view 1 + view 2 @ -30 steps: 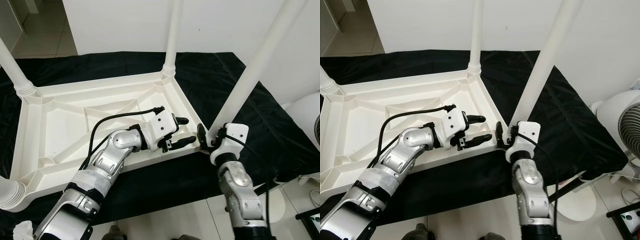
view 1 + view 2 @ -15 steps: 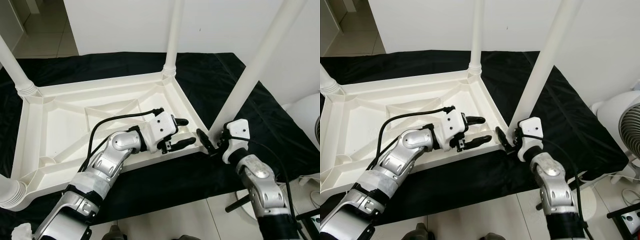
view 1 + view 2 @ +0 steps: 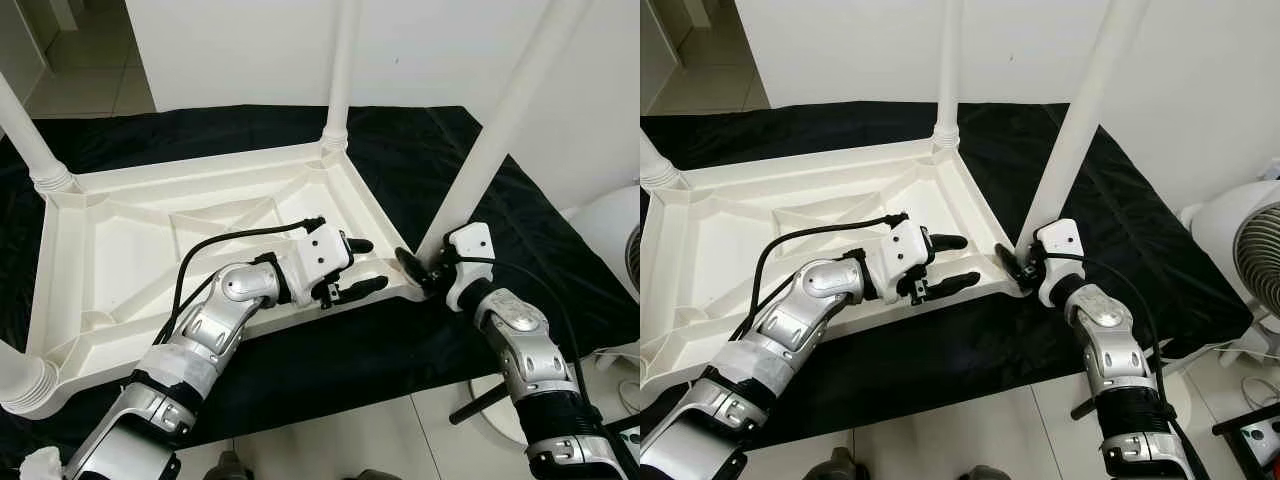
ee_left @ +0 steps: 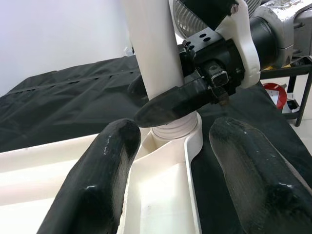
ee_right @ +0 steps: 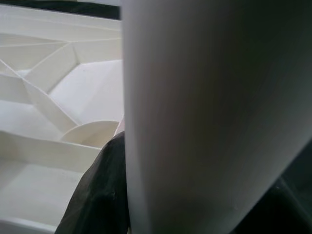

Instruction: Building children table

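Note:
A white plastic table [image 3: 130,240] lies upside down on a black cloth [image 3: 410,150], its legs pointing up. The near-right leg [image 3: 490,150] stands in the table's corner socket. My right gripper [image 3: 418,268] is shut around the base of that leg; in the right wrist view the leg [image 5: 209,117] sits between its black fingers [image 5: 100,195]. My left gripper [image 3: 368,264] is open and straddles the table's near rim just left of that corner. The left wrist view shows the same leg [image 4: 153,48] with the right gripper's finger [image 4: 175,100] across it.
Other legs rise at the far corner [image 3: 340,70] and the far left [image 3: 25,130]; a near-left leg base [image 3: 20,385] shows at the edge. A white fan [image 3: 1240,270] stands right of the cloth. Pale floor tiles lie in front, a white wall behind.
My right arm has swung out to the right while its gripper stayed at the leg's base. The leg stands slightly more upright. The left gripper has barely moved.

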Motion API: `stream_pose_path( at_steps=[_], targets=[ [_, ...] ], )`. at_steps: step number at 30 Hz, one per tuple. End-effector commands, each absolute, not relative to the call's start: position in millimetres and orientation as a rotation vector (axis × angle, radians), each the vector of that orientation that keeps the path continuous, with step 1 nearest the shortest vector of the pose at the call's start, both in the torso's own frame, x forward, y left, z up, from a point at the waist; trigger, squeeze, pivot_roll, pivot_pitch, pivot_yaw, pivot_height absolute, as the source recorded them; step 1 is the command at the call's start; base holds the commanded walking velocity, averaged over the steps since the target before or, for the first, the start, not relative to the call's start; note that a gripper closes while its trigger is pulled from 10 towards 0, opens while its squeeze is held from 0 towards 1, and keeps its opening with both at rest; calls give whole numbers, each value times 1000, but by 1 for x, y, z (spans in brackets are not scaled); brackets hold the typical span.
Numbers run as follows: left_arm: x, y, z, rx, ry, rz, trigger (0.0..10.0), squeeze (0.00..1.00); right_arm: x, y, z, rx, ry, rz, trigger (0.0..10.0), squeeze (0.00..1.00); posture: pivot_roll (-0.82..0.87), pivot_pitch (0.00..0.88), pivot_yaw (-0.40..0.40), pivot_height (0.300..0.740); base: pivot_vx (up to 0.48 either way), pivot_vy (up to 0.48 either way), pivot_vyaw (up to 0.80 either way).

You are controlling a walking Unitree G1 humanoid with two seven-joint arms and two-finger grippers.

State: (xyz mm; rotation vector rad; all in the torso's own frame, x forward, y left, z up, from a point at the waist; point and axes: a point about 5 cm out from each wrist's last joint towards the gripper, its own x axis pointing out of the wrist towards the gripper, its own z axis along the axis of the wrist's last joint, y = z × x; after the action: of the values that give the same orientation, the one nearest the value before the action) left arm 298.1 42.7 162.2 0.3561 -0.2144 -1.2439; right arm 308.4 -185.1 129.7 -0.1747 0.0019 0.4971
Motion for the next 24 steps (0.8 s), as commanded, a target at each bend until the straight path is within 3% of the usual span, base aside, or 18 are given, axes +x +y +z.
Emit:
stream_pose_path(
  at_steps=[1,9,10,24],
  targets=[
    [291,39,161,381,-203,-1337,10000,0,307,-178,123,-185,26,554,0,0,15,0,-41,740,0,0,0],
    [290,39,159,384,-197,-1337,10000,0,300,-177,117,-117,31,528,0,0,10,4,-42,740,0,0,0],
    [290,39,160,382,-197,-1336,10000,0,298,-178,116,-89,34,493,10000,0,8,5,-43,740,0,0,0],
    [290,38,159,380,-195,-1339,10000,0,293,-170,113,-7,55,162,10000,0,1,5,-36,740,0,0,0]
  ],
)
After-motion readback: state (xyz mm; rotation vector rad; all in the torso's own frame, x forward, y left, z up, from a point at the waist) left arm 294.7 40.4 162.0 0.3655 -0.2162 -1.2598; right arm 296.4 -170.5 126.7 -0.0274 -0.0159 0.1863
